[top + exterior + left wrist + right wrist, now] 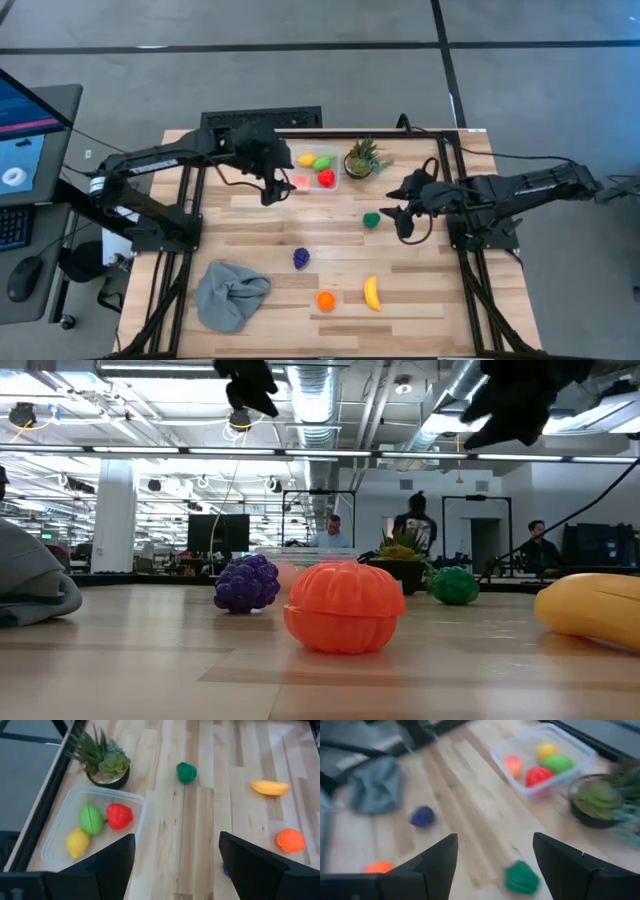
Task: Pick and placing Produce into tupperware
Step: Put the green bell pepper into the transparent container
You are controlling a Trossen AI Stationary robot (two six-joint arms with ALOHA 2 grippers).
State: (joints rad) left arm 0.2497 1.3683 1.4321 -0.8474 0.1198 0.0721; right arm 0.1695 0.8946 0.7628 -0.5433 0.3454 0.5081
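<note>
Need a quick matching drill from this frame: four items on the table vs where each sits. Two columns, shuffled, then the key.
Items:
1. yellow lemon
2. green pepper
3. banana
4. grey cloth

Places:
A. on the wood just in front of the right gripper
B. near table edge, beside the orange pumpkin-shaped piece
C. inside the tupperware
D. near table corner on the left arm's side

Pairs: 1-C, 2-A, 3-B, 4-D
</note>
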